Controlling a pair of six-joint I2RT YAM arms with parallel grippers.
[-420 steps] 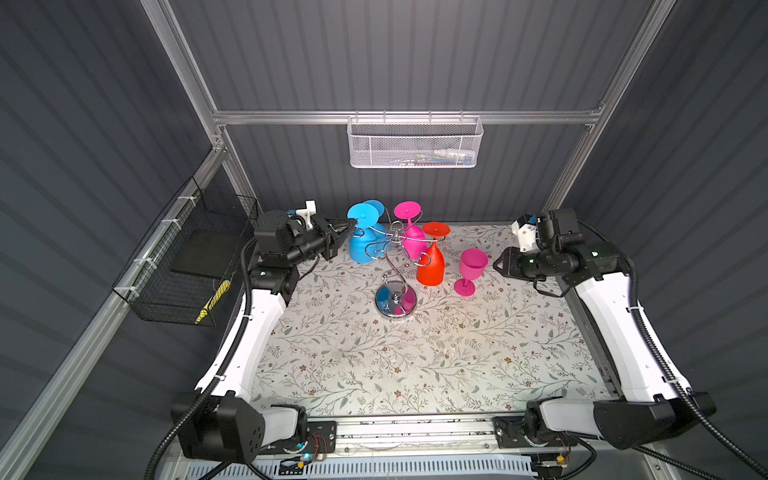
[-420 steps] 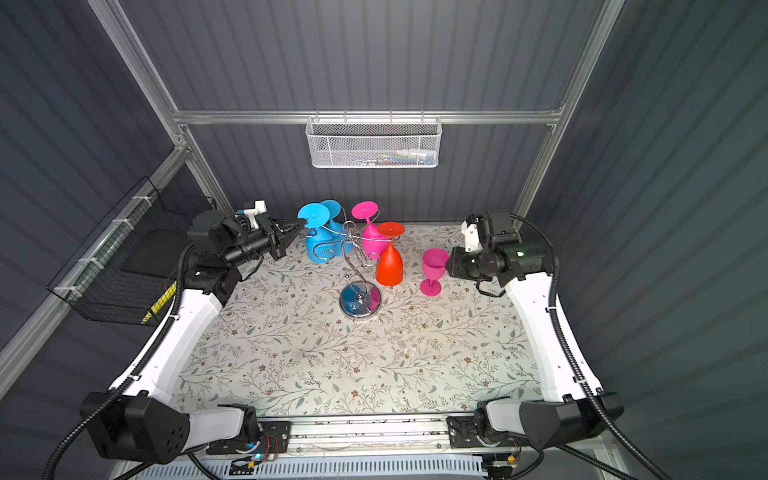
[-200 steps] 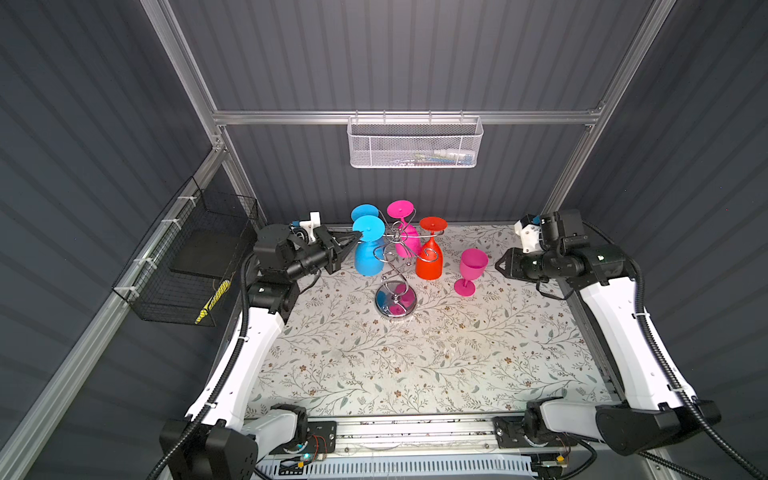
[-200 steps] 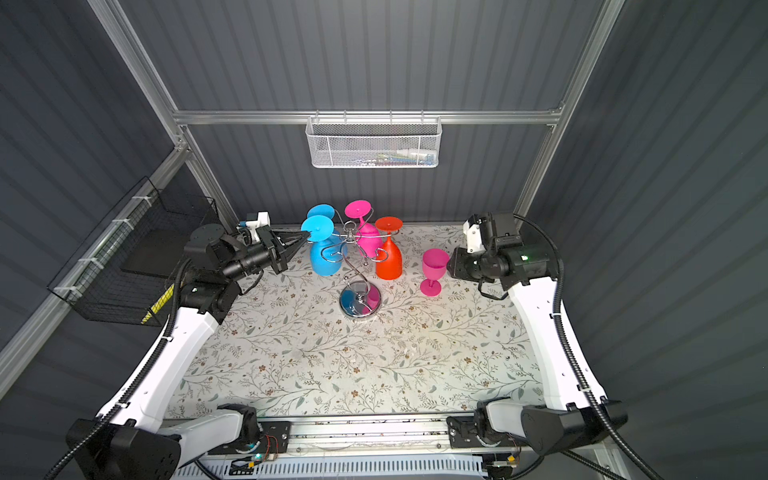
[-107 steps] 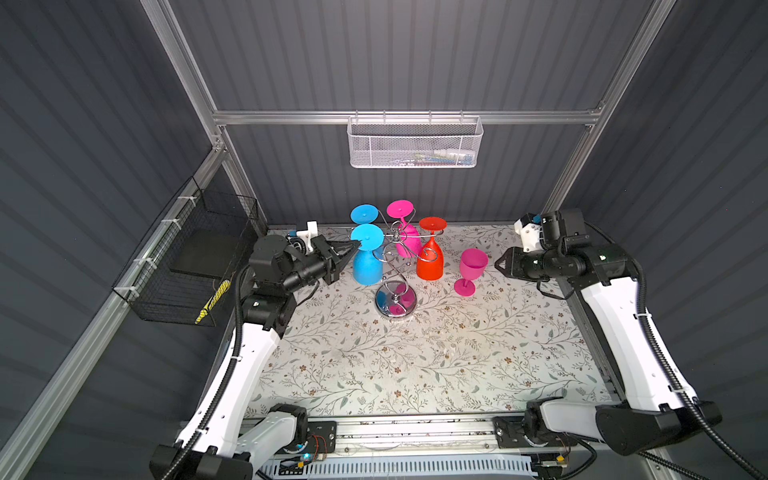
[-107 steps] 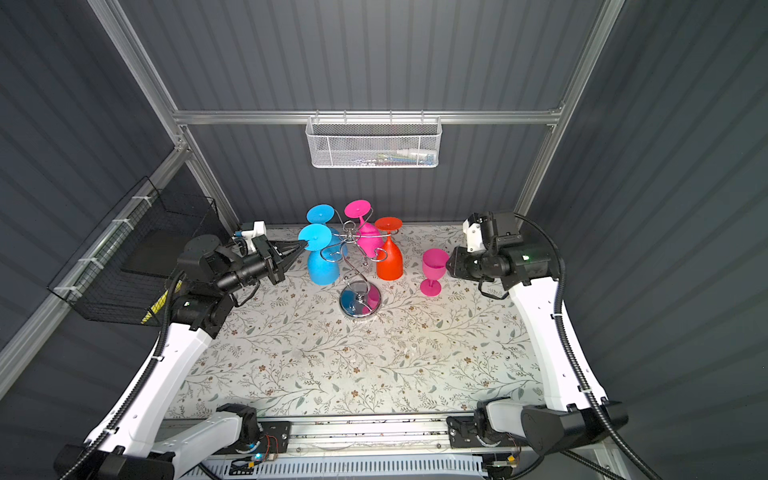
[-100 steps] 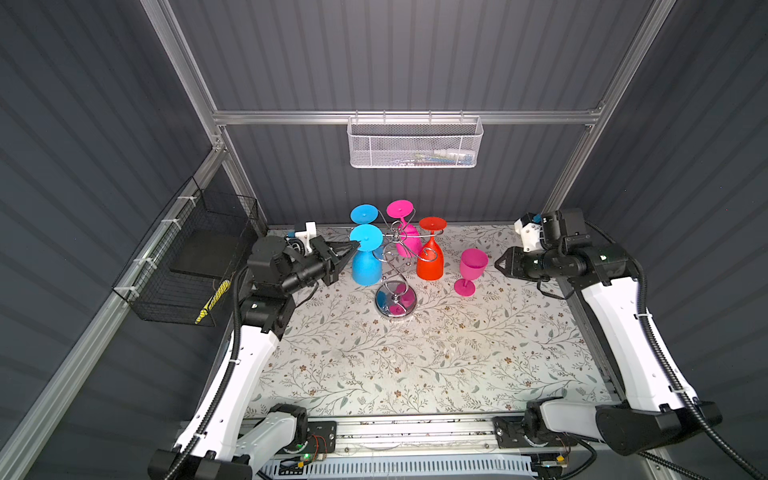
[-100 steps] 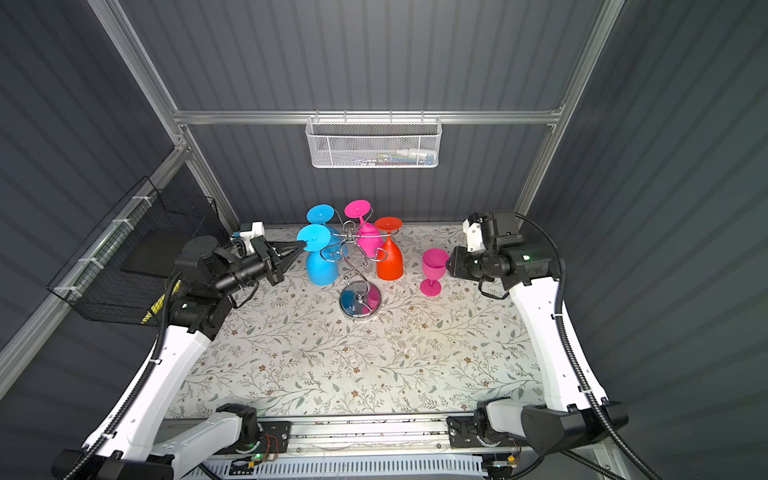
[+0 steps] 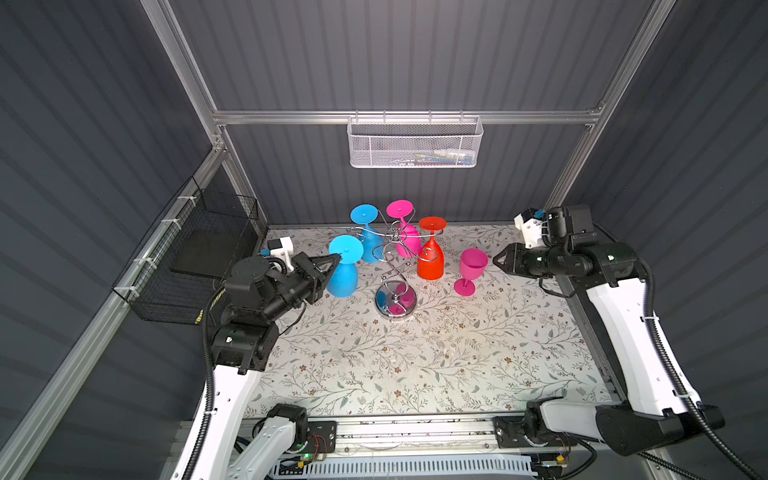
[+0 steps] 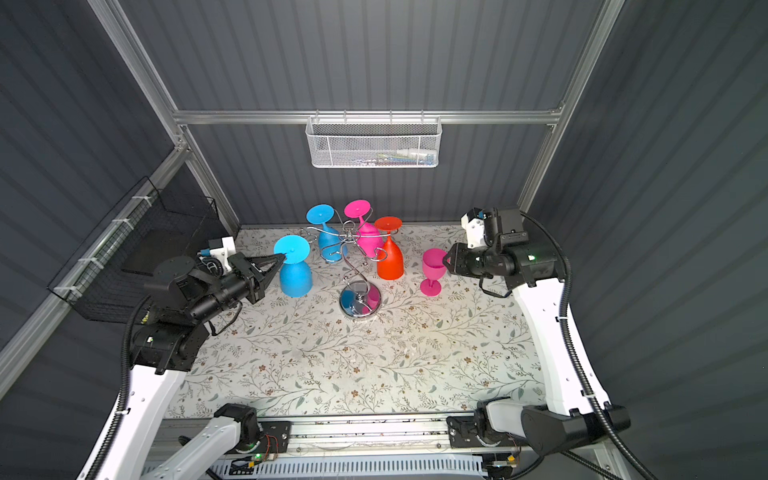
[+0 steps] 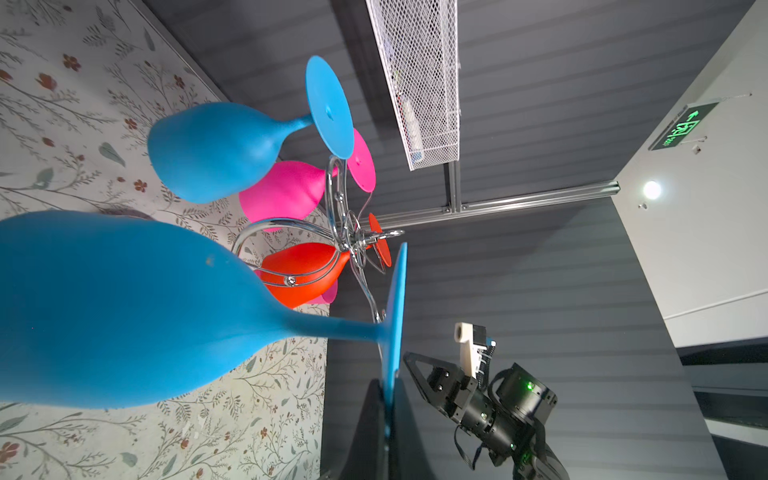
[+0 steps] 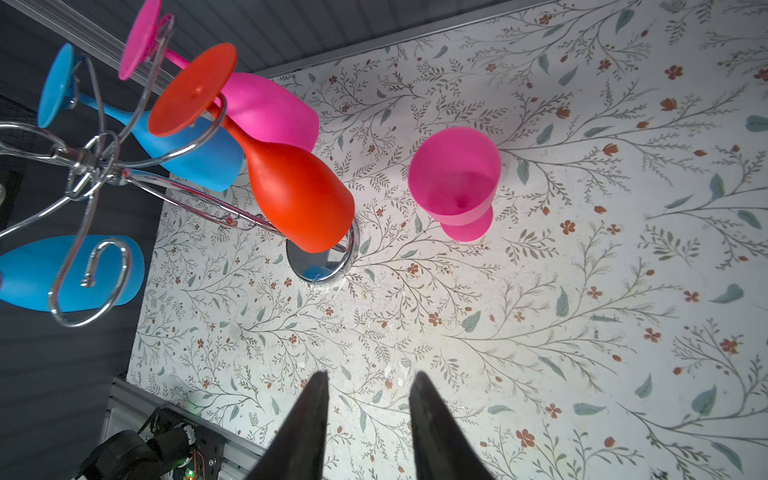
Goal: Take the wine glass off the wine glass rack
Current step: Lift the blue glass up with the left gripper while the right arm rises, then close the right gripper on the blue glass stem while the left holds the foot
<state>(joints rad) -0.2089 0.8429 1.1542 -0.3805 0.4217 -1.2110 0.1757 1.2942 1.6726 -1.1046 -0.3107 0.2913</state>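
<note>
The wine glass (image 9: 344, 266), blue and upside down at center-left of a top view, is pinched by its foot in my left gripper (image 9: 336, 260), just beside the wine glass rack (image 9: 395, 266), so I should move it away, while my right gripper (image 12: 368, 388) waits half open, holding nothing.

Left gripper (image 9: 337, 260) fingers pinched together, arm raised; right gripper (image 12: 368, 388) fingers parted, empty.

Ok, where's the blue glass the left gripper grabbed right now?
In both top views the held blue glass hangs upside down, left of the wine glass rack and off its arms, its foot pinched in the left gripper.
</note>
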